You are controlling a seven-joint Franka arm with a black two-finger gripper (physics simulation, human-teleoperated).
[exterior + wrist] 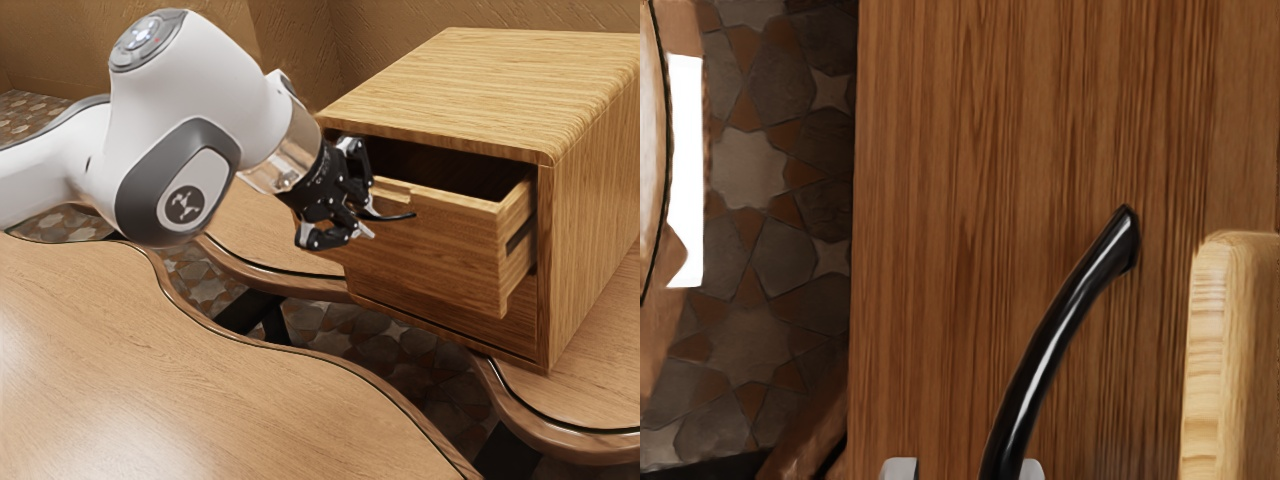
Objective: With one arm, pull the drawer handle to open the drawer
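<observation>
Simulated room with brown plaster-like walls (300, 40) and a star-patterned tile floor (400, 360); curved-edged wooden table tops stand apart, a near one (150, 380) in the foreground and a second (600, 380) bearing a wooden cabinet (480, 90) at the exterior view's right. The cabinet's upper drawer (430, 255) stands part-way out, its front well forward of the cabinet face, with a dark gap behind it. The exterior view gives the whole layout: the white Franka arm (190, 110) enters from the exterior view's left and carries the black gripper (350, 205) up against the drawer front, at the slim black handle (392, 216), which projects past the gripper toward the exterior view's right. The wrist view gives detail hidden from the side: the handle (1060, 350) is a glossy curved bar rooted in the grained drawer front (960, 200) and running down under the hand, with a pale wooden edge (1235, 350) beside it and floor tiles (770, 200) beyond the drawer's side. Whether the gripper clasps the handle cannot be told.
</observation>
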